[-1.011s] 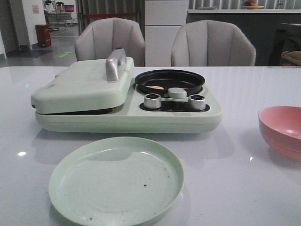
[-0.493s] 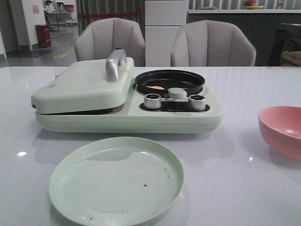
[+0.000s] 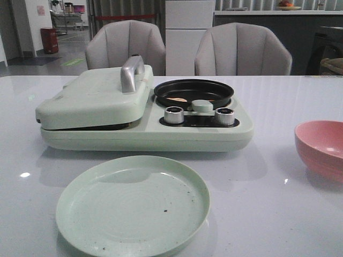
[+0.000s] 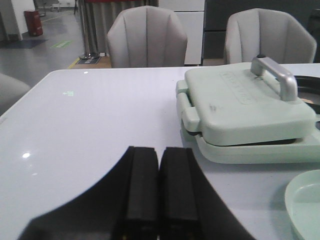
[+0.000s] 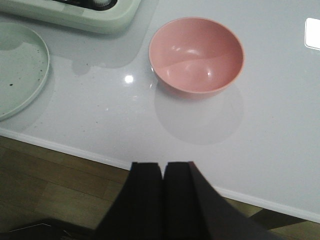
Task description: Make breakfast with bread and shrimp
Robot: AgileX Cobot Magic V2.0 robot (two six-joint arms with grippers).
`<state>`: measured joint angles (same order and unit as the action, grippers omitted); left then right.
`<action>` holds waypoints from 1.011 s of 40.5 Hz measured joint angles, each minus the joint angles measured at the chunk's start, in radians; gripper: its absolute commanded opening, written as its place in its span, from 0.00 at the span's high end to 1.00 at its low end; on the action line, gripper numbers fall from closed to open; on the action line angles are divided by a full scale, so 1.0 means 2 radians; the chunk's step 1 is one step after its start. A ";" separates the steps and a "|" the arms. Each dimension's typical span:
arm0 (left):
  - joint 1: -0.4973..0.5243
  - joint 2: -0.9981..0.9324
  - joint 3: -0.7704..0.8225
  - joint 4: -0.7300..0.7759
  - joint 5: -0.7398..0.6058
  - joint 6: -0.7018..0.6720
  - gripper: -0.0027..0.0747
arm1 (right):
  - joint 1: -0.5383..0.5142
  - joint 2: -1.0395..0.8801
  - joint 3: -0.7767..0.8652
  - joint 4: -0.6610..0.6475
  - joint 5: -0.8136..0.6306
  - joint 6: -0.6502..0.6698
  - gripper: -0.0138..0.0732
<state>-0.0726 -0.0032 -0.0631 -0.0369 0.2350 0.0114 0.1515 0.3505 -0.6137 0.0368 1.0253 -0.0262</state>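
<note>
Small orange-pink shrimp [image 3: 180,99] pieces lie in the round black pan [image 3: 194,83] on the right half of the pale green breakfast maker [image 3: 144,136]. Its hinged lid [image 3: 96,96] with a silver handle [image 3: 130,72] is down on the left half. The bread is hidden. My left gripper [image 4: 159,150] is shut and empty, low over the table to the left of the lid [image 4: 245,102]. My right gripper [image 5: 163,165] is shut and empty, above the table's front edge, short of the pink bowl [image 5: 196,55]. Neither gripper shows in the front view.
An empty pale green plate [image 3: 133,203] with a few dark crumbs lies in front of the maker. The empty pink bowl [image 3: 321,147] stands at the right. Two knobs [image 3: 173,114] sit on the maker's front. Two grey chairs [image 3: 126,45] stand behind the table.
</note>
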 measured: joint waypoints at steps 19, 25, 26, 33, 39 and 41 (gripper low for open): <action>0.014 0.000 0.032 0.018 -0.044 -0.045 0.84 | 0.000 0.000 0.000 0.000 0.000 0.000 0.82; 0.014 0.000 0.032 0.018 -0.070 -0.047 0.84 | 0.000 0.000 0.000 0.000 0.000 0.000 0.82; 0.014 0.000 0.032 0.018 -0.074 -0.047 0.84 | 0.000 0.000 0.000 0.000 0.000 0.000 0.82; 0.014 0.000 0.032 0.018 -0.093 -0.047 0.84 | 0.000 0.000 0.000 0.000 0.000 0.000 0.82; 0.014 0.000 0.032 0.018 -0.095 -0.047 0.84 | 0.000 0.000 0.000 0.000 0.000 0.000 0.82; 0.013 0.000 0.032 0.018 -0.095 -0.047 0.84 | 0.000 0.000 0.000 0.000 0.000 0.000 0.82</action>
<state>-0.0462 -0.0032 0.0013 0.0000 0.0442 -0.0817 0.1515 0.3505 -0.6137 0.0368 1.0253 -0.0262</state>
